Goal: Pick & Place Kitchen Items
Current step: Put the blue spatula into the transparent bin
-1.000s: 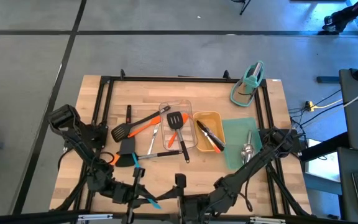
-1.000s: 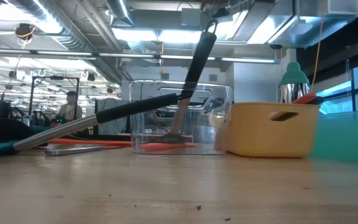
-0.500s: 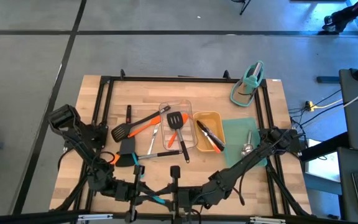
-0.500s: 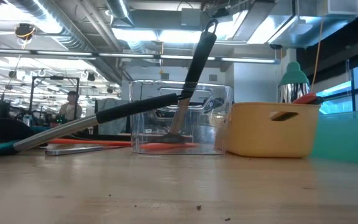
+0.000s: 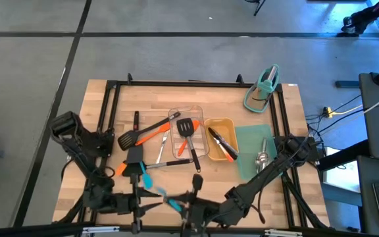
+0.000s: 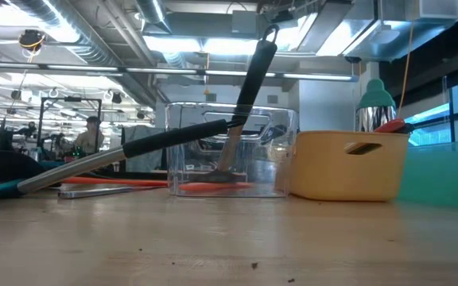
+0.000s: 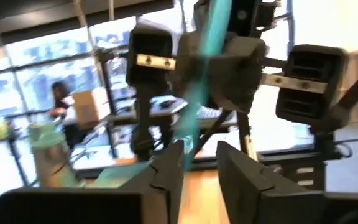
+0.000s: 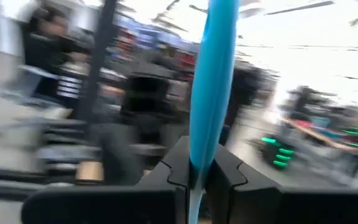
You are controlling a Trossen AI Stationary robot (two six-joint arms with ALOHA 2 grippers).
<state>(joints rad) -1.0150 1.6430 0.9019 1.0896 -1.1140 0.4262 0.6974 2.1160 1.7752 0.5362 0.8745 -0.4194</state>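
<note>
A blue spatula hangs above the table's near edge, between my two grippers. My right gripper is shut on it. My left gripper is open, one finger on either side of the spatula's teal-blue strip. More kitchen items lie farther back. A black slotted turner leans in the clear tray. Tongs lie in the yellow tray. A steel spoon rests on the teal mat. My right gripper pinches the blue spatula between its two fingers, at a narrow stretch. The spatula runs on past the fingertips and is lifted clear of the table. My left gripper: the strip runs close along one finger; whether it touches, I cannot tell.
A black turner with an orange handle, a black spatula and thin steel utensils lie left of the clear tray. A teal stand is at the far right corner. The black frame runs along the table's edges.
Both wrists have rolled near the table's near edge. The blue spatula between them has turned about and now lies slanting between the two grippers, a little farther from the near edge than before.
</note>
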